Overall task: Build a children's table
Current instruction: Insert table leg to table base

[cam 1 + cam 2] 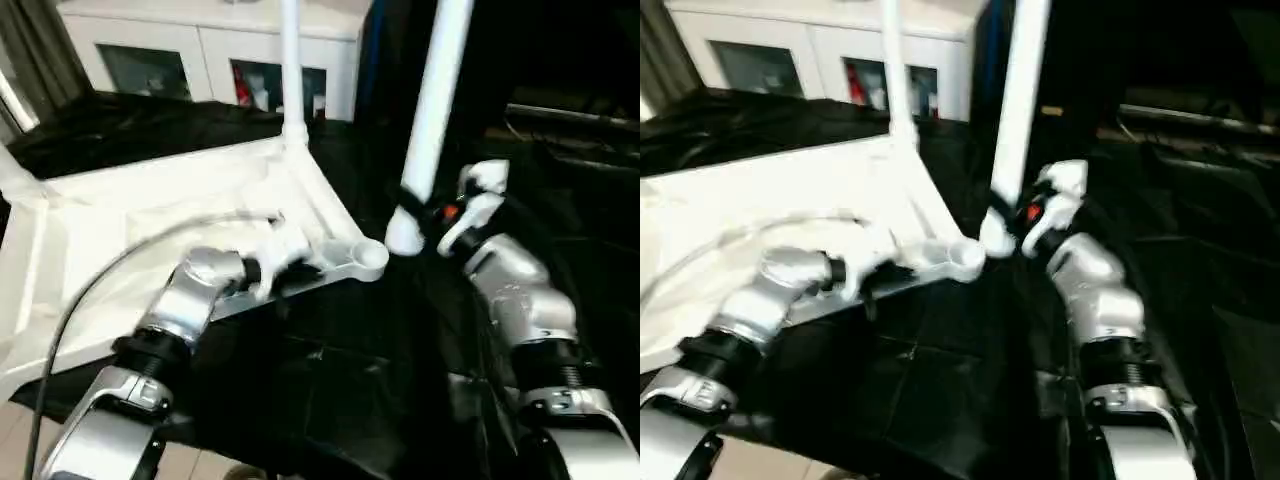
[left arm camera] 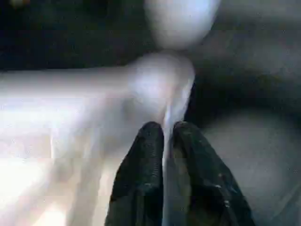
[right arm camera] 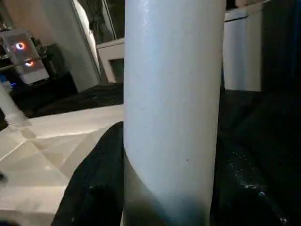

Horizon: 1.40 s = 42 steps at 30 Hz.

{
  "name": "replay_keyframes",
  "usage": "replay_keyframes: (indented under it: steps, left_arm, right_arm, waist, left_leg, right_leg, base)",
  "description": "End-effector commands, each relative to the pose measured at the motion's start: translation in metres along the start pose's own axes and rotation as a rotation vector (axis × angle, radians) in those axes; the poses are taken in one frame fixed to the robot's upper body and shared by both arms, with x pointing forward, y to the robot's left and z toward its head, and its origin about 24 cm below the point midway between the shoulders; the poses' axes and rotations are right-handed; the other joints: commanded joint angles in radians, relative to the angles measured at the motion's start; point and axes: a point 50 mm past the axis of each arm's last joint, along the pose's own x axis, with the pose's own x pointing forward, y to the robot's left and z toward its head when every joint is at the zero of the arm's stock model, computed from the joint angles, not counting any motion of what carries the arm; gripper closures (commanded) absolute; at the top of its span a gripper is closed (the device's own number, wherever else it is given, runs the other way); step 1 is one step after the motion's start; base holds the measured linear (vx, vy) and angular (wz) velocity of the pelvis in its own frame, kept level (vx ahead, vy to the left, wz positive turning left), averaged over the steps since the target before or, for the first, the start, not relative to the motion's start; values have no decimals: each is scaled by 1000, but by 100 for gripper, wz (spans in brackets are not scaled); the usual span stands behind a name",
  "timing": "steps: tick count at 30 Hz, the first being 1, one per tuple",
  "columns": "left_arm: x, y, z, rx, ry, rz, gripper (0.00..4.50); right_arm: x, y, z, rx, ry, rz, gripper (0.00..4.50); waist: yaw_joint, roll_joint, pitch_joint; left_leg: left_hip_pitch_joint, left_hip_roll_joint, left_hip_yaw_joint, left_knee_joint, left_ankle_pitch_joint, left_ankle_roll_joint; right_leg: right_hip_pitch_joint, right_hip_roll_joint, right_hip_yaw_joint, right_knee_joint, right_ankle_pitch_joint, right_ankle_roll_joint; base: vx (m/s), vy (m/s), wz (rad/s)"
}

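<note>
Right pincer grips stiff, light, slick leg low, 3 o'clock of socket; left pincer pinches tabletop rim.

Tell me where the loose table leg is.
Upright in the right claw, at the right of the head view; the leg has its lower end beside the tabletop's near corner socket.

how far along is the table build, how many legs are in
Done: two legs stand upright in the far and left corners of the upturned tabletop. In hand: the right gripper holds another leg upright, its flared end just beside the near corner socket, not yet seated. The left gripper pinches the tabletop's rim near that socket. Left: seat this leg, then any remaining ones.
</note>
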Motion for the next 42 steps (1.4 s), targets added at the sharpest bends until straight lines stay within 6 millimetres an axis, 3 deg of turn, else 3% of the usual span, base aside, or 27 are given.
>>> replay_keyframes:
  steps: [1,5,7,8,11,12,16,18,23,25,28,33,37,42]
  left_arm:
    - [-9,3,26,14,-104,-39,379]
    - [-19,1,39,4,-140,-122,370]
    - [-16,17,47,-21,-133,-11,370]
    - [-13,29,50,-47,-124,97,370]
    - [-4,60,65,-87,-109,414,370]
    - [-4,61,66,-87,-107,429,370]
    - [6,67,81,-100,-124,517,370]
    - [14,65,92,-97,-159,498,370]
    - [41,37,129,-81,-300,267,370]
    - [48,25,135,-84,-327,195,370]
    - [55,15,137,-74,-335,152,370]
    - [60,13,137,-73,-331,149,370]
    - [59,13,137,-82,-337,152,370]
    - [45,31,127,-33,-283,284,370]
  right_arm:
    - [3,6,8,-30,-25,38,264]
    - [6,11,6,-50,-10,54,264]
    - [8,14,5,-75,9,66,264]
    - [9,16,4,-88,18,72,264]
    - [10,22,3,-124,28,100,264]
    - [11,23,2,-126,28,102,264]
    - [12,28,2,-143,34,127,264]
    - [12,30,1,-144,34,133,264]
    - [11,30,-3,-160,58,130,264]
    - [10,30,-5,-164,65,130,264]
    - [9,31,-7,-168,75,134,264]
    - [10,33,-9,-170,79,143,264]
    - [10,33,-9,-173,81,143,264]
    - [11,30,-8,-181,80,126,264]
  waist:
    - [5,-7,-84]
    - [-3,-4,-73]
    - [-5,-4,-70]
    - [-3,0,-69]
    - [1,-9,-69]
    - [2,-10,-69]
    - [5,-15,-72]
    - [7,-15,-76]
    - [13,-10,-80]
    - [14,-17,-78]
    - [15,-16,-77]
    - [11,-16,-73]
    - [9,-16,-73]
    - [6,-13,-75]
  left_leg:
    - [32,33,-5,-44,-57,91]
    - [36,33,-2,-52,-138,68]
    - [39,32,0,-54,-165,45]
    - [47,33,1,-54,-198,28]
    - [41,34,-8,-59,-237,-5]
    - [38,34,-11,-60,-227,-7]
    - [34,30,-7,-54,-179,13]
    - [31,28,-7,-48,-132,40]
    - [32,31,-6,-43,-100,73]
    - [31,32,-4,-43,-111,80]
    - [31,31,-3,-42,-119,91]
    - [32,32,-5,-47,-159,71]
    - [33,33,-5,-49,-167,62]
    - [31,31,-7,-48,-157,63]
  right_leg:
    - [56,-54,36,-48,201,-292]
    - [50,-51,38,-64,39,-267]
    - [47,-47,41,-67,3,-252]
    - [40,-46,43,-73,-20,-245]
    - [53,-55,42,-78,-74,-208]
    - [54,-56,41,-79,-75,-195]
    - [55,-58,41,-77,-28,-203]
    - [56,-56,40,-70,47,-223]
    - [56,-58,36,-63,125,-270]
    - [58,-59,37,-63,127,-275]
    - [59,-60,38,-67,100,-269]
    - [58,-58,38,-77,14,-247]
    - [57,-58,38,-79,4,-243]
    - [57,-56,37,-76,34,-236]
  base:
    - [0,0,0]
    - [0,0,0]
    - [0,0,0]
    - [0,0,0]
    - [0,0,0]
    - [0,0,0]
    - [0,0,0]
    - [0,0,0]
    - [0,0,0]
    - [0,0,0]
    - [0,0,0]
    - [0,0,0]
    - [0,0,0]
    - [0,0,0]
